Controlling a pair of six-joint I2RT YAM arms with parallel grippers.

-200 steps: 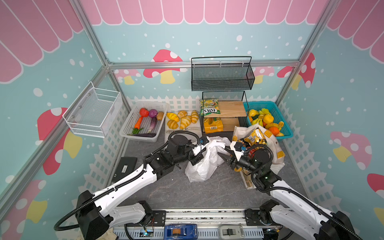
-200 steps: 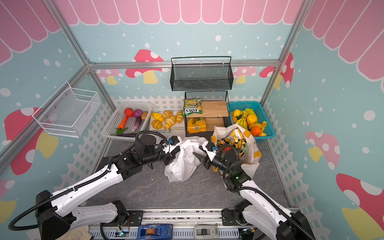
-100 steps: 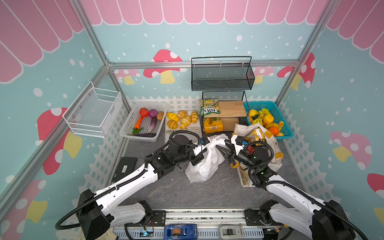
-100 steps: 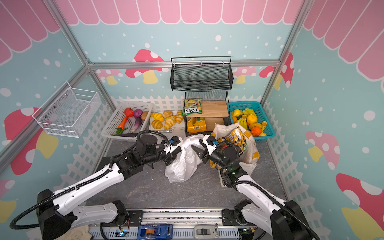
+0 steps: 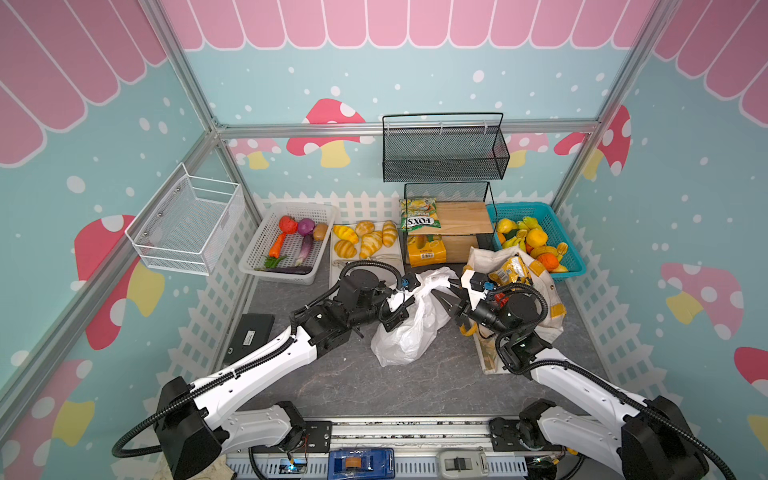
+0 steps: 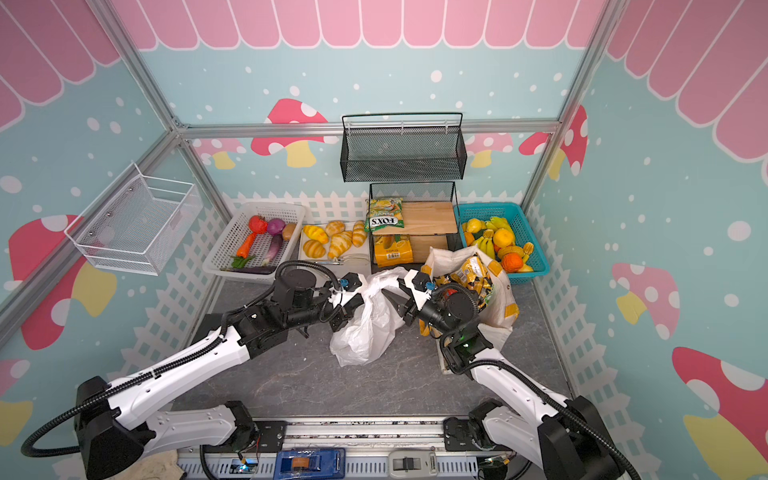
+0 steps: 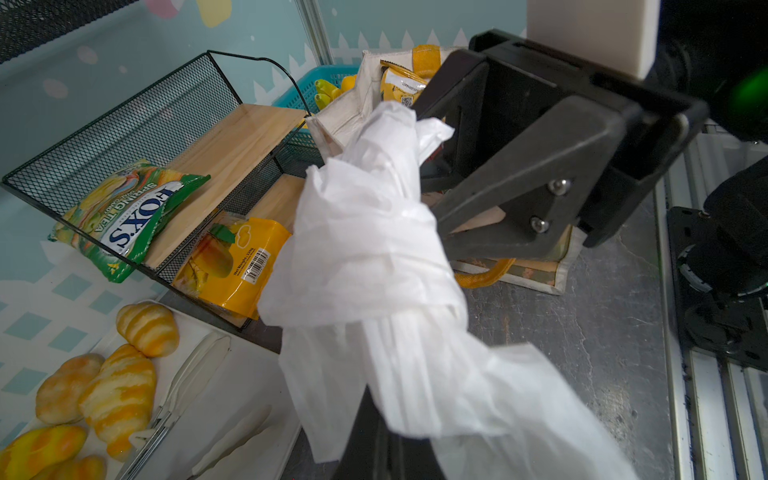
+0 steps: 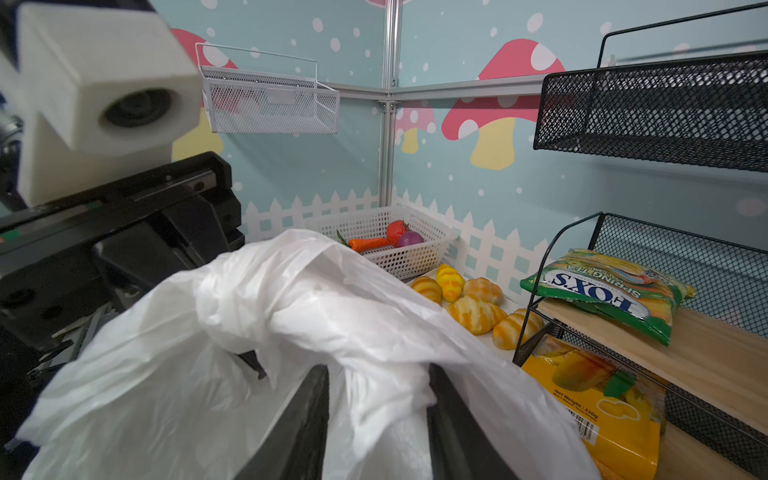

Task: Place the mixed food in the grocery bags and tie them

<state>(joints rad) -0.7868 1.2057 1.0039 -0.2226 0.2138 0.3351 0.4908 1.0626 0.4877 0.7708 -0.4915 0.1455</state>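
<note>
Found the left pincer [image 5: 397, 311] clamped tight on a twisted handle of the white plastic bag [image 5: 409, 332], with the plastic wound into a thick band just ahead of it in the left wrist view; found the right pincer [image 5: 444, 300] facing it from the other side, jaws narrowly apart and straddling a bunched fold near the bag's top, fingers [image 8: 303, 419] on either side of the plastic in the right wrist view; could not tell whether that fold was truly pinched; saw the bag slumped on the grey worktop [image 5: 374, 382] between the two arms, its contents hidden by the plastic; noted the off-white tote [image 5: 548, 291] just right of the bag, under the right arm's wrist, mouth open, with black-and-yellow snack packets [image 5: 509, 270] sticking out; farther back, picked out a carrot [image 5: 276, 248] and a purple onion [image 5: 306, 227] lying in a white basket [image 5: 254, 253] at the rear left, golden bread rolls [image 5: 365, 243] on a tray [image 5: 336, 262] beside it, a FOX'S packet [image 5: 419, 218] on the shelf of a wire rack [image 5: 446, 191], and a blue basket [image 5: 519, 206] of fruit at the rear right.
</note>
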